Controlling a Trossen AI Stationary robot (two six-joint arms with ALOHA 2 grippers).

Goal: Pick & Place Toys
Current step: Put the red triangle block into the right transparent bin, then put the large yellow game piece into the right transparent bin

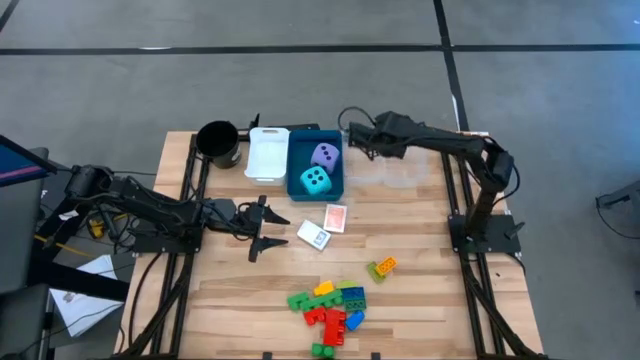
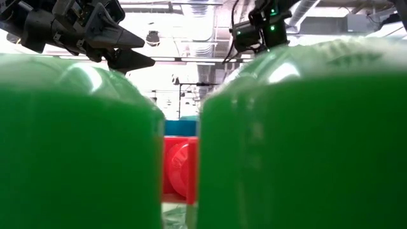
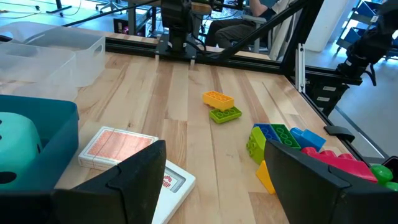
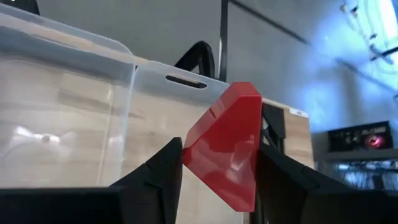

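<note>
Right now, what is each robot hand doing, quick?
Left hand: open, holding nothing, near the card packs.
Right hand: closed on a red brick, by the clear tray.

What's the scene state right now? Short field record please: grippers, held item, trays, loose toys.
left gripper: open, empty, beside the two card packs
right gripper: shut on red brick, near the clear tray
blue tray: holds lavender die and cyan die
white tray: nothing visible inside
brick pile: loose at the table's near edge
yellow and green bricks: apart from the pile
</note>
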